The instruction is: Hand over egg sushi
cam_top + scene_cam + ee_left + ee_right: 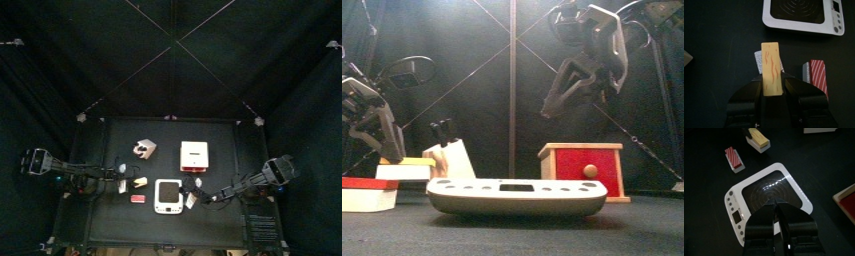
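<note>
On the dark, matte worktop (160, 135), the left tool (771, 86) clamps the egg sushi (771, 67), a slim pale yellow block streaked with faint orange lines over a white base, its long axis running straight out from between the jaws; its gripped end is visible between them. In the top view the piece sits low at the worktop's left, just beside a small red piece with white stripes (818, 76); the front view shows this pale block (402, 171) lying level, and whether it touches the surface cannot be made out. At centre lies a white, rounded-rectangle scale (767, 201) with a dark ringed plate and a row of small buttons; the left wrist view cuts off its far edge. Behind stands a wood-trimmed red box (585, 168) with a round knob. At right, the right tool (779, 219) hangs raised above the scale, jaws drawn nearly together on nothing.
</note>
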`<state>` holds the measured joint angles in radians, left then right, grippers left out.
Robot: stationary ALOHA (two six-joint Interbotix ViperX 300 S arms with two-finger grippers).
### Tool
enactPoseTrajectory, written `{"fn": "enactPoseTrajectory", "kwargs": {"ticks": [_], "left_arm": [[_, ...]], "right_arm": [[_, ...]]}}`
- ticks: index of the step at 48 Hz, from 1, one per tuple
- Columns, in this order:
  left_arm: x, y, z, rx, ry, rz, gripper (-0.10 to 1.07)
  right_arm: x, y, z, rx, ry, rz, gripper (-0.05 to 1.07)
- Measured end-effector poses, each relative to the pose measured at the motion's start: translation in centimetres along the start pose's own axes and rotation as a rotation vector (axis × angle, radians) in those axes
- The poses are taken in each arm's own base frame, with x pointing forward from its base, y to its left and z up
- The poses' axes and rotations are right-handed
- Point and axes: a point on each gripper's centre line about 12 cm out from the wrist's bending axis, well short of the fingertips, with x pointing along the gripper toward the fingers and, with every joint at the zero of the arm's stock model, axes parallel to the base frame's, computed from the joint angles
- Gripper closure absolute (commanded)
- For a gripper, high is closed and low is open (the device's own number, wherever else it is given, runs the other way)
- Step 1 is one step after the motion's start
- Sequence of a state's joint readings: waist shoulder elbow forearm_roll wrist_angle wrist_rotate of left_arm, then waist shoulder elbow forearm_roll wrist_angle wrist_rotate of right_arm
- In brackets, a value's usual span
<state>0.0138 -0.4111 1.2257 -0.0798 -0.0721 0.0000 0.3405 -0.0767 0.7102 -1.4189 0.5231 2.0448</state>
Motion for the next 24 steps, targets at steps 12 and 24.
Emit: {"fn": "enactPoseTrajectory", "kwargs": {"ticks": [12, 24], "left_arm": [[0.0, -0.6, 0.1, 0.014, -0.011, -0.019, 0.65], [0.0, -0.8, 0.4, 0.022, -0.036, -0.026, 0.65]], "right_arm": [[-0.1, 0.7, 0.9, 0.061, -0.001, 0.008, 0.8], [-0.2, 1.4, 2.3, 0.292, 0.051, -0.006, 0.8]]}}
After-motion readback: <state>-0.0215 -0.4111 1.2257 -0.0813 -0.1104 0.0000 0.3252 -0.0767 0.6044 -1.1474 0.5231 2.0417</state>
